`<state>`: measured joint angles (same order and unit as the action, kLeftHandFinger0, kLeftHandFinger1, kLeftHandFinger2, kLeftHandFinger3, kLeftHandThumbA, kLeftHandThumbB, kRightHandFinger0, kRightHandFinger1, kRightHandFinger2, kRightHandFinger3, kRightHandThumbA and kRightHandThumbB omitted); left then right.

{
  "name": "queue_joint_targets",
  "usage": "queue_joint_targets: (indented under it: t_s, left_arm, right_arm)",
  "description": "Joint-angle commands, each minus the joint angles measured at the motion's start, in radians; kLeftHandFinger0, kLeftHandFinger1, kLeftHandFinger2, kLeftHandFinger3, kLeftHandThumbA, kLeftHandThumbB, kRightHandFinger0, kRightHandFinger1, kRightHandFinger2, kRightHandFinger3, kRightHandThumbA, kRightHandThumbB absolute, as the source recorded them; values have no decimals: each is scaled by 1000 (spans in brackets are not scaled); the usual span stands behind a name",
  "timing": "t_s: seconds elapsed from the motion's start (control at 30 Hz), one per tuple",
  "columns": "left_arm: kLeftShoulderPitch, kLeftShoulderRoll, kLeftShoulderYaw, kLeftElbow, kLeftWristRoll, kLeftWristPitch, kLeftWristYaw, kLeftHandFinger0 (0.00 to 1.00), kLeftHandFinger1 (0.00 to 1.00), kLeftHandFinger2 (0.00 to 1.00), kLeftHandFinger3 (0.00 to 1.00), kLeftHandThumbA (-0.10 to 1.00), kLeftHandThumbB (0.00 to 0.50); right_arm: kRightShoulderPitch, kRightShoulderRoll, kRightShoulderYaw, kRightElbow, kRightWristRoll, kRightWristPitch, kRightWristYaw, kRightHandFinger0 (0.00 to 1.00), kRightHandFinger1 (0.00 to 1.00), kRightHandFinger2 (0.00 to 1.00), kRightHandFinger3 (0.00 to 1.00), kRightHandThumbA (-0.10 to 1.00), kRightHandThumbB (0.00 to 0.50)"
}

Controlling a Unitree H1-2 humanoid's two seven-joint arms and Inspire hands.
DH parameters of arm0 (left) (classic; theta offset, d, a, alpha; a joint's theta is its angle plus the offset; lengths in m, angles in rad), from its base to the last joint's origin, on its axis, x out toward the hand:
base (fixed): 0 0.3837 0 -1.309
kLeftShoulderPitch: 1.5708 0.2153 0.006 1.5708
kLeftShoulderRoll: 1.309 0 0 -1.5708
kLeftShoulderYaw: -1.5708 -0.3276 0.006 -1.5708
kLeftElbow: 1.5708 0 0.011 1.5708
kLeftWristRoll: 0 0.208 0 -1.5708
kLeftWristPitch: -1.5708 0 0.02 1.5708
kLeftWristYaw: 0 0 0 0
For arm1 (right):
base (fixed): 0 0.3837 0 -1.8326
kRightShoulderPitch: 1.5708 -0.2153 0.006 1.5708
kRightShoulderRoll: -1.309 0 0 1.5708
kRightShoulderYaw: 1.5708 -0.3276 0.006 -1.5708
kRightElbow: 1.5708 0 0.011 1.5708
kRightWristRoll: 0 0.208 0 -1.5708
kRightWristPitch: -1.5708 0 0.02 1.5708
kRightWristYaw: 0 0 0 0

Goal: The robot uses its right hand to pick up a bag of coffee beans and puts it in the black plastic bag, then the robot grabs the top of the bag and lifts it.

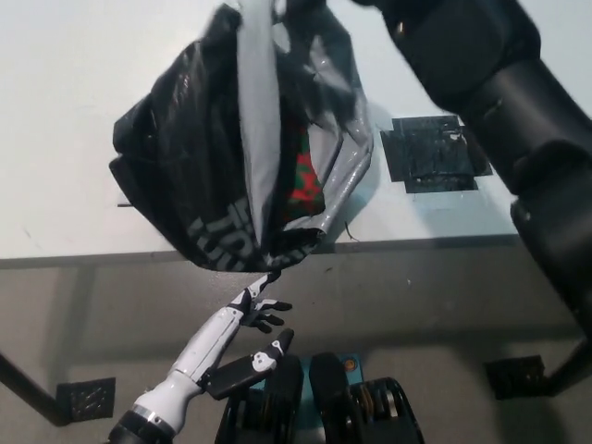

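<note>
The black plastic bag (208,176) hangs in the air over the white table (65,111), its bottom swinging out past the table's front edge. Its top is gathered at the picture's upper edge, where my black right hand (324,7) is shut on it; most of that hand is cut off by the edge. Through the bag's side opening I see the red and green coffee bean bag (303,180) inside. My white left hand (257,308) rests open below the table's front edge, apart from the bag.
A black rectangular patch (430,153) lies on the table to the right of the bag. Small dark squares sit on the floor at lower left (83,398) and lower right (518,375). My right arm (481,83) crosses the upper right.
</note>
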<state>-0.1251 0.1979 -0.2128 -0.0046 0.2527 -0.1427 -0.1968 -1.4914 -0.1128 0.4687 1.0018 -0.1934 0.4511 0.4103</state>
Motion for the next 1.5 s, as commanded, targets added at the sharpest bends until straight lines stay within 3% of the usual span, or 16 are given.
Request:
queue_joint_targets:
  t_s: [0.0,0.07,0.17,0.37,0.53,0.67,0.8,0.9,1.2,1.3,1.37,1.43,1.47]
  left_arm:
    - [-23,1,-2,-39,-4,-10,-6,660,668,757,1000,587,197]
    - [-22,1,-1,-42,-1,-8,-6,670,670,753,1000,588,198]
    - [-21,0,1,-38,-5,-14,-6,645,652,742,1000,555,184]
    - [-29,2,1,-30,-12,-11,-13,647,665,758,1000,560,184]
    - [-28,-1,1,-30,-1,-11,-5,627,652,757,1000,578,189]
    - [-37,4,7,-19,0,-18,-1,618,641,747,1000,590,194]
    - [-29,7,11,-21,-1,-15,1,637,654,746,1000,618,209]
    - [-25,8,14,-15,-13,-18,-4,653,672,756,1000,610,196]
    - [-14,7,20,-24,-11,-12,0,687,690,762,1000,622,203]
    - [-19,9,30,-24,-21,-16,5,710,684,743,1000,632,218]
    - [-27,10,41,-26,-34,-16,5,734,688,738,1000,614,208]
    - [-40,12,53,-25,-49,-16,5,757,698,743,1000,621,212]
    - [-48,16,60,-30,-51,-12,6,801,711,759,1000,687,222]
  right_arm:
    - [5,-18,92,3,-128,-31,18,1000,1000,1000,1000,543,446]
    - [25,-18,149,56,-169,-61,20,1000,1000,1000,1000,520,499]
    - [38,-29,198,93,-194,-91,70,1000,1000,1000,1000,463,500]
    - [63,-101,289,47,-232,-134,215,1000,1000,1000,1000,496,500]
    - [42,-220,324,-110,-246,-145,362,1000,1000,1000,1000,428,500]
    - [28,-356,213,-367,-175,-40,409,1000,1000,1000,1000,424,500]
    - [16,-433,135,-529,-150,-30,431,1000,1000,1000,1000,442,500]
    - [-21,-498,33,-617,-87,19,542,1000,1000,1000,1000,483,500]
    - [38,-585,-157,-796,30,19,708,1000,1000,1000,1000,398,500]
    - [196,-622,-321,-1053,71,19,618,1000,1000,1000,1000,655,482]
    - [333,-633,-453,-1269,119,19,517,1000,1000,1000,1000,846,379]
    - [454,-608,-570,-1411,192,19,419,1000,1000,1000,1000,875,378]
    - [542,-574,-640,-1505,227,19,358,1000,1000,1000,1000,943,407]
